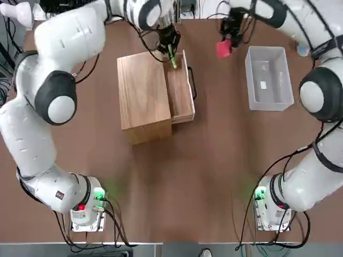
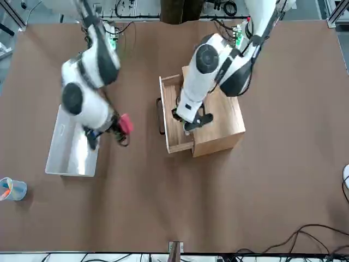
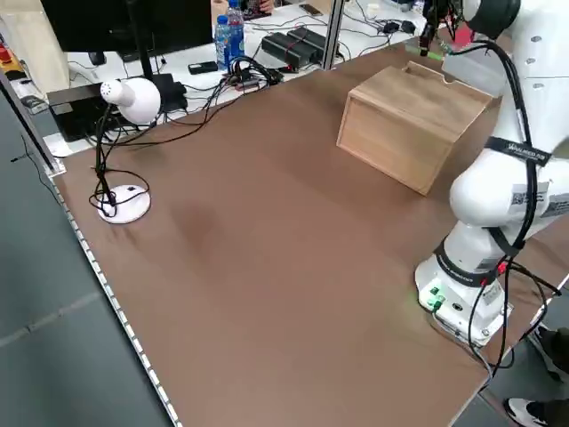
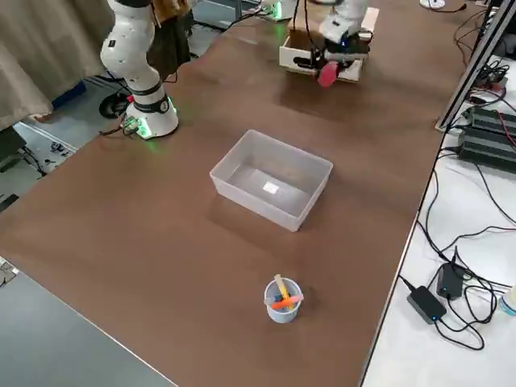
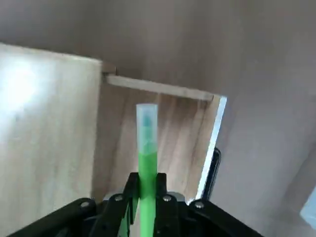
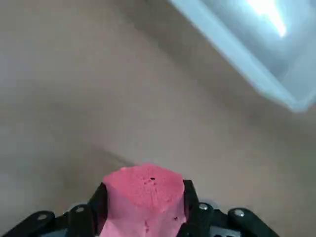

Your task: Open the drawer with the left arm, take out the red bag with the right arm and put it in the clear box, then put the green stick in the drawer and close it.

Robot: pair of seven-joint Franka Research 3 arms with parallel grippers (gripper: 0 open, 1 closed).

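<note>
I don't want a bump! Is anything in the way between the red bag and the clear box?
Nothing I can see. The right gripper holds the red bag beside the clear box, with just tabletop between.

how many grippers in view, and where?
2: left gripper over the open drawer; right gripper beside the clear box, holding the red bag.

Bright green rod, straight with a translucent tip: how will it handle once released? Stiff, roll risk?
The straight green rod with a translucent tip looks stiff: no visible bend between the left gripper's fingers. It's slim and apparently round, so it may roll once let go, though the walls of the open light-wood drawer should probably stop it. Likely light, judging by its thinness.
</note>
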